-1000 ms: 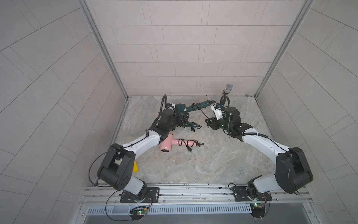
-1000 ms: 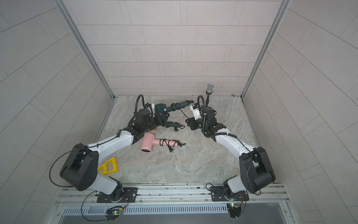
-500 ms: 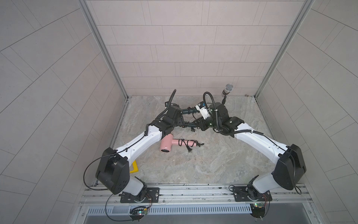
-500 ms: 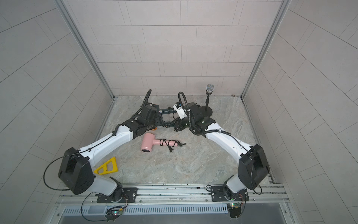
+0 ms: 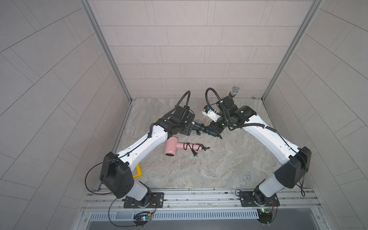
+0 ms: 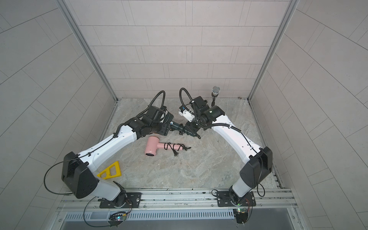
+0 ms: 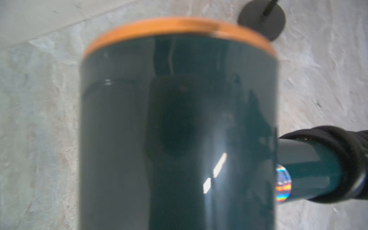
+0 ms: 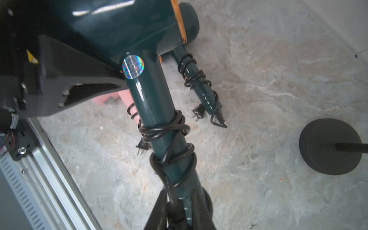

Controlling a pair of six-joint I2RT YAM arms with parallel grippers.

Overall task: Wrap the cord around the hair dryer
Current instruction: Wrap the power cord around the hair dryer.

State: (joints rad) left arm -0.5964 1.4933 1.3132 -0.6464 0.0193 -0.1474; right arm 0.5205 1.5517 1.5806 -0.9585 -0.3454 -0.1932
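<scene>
A dark teal hair dryer (image 5: 200, 128) (image 6: 179, 127) hangs above the floor between my two grippers. My left gripper (image 5: 191, 127) (image 6: 169, 126) is shut on its barrel (image 7: 179, 119), which hides the jaws in the left wrist view; one black finger (image 8: 79, 79) shows in the right wrist view. The black cord (image 8: 169, 139) winds in several loops round the handle (image 8: 153, 103). My right gripper (image 8: 179, 211) (image 5: 214, 132) is shut on the cord at the handle's end.
A pink hair dryer (image 5: 171, 147) (image 6: 152, 147) lies on the floor with its cord wound on. A second teal dryer (image 8: 201, 87), also wrapped, lies behind. A microphone (image 5: 235, 91) on a round base (image 8: 328, 147) stands at the back right. A yellow triangle (image 6: 110, 171) lies front left.
Both arms have carried the teal dryer from the back of the floor toward the front, closer to the pink dryer. Both grips have held.
</scene>
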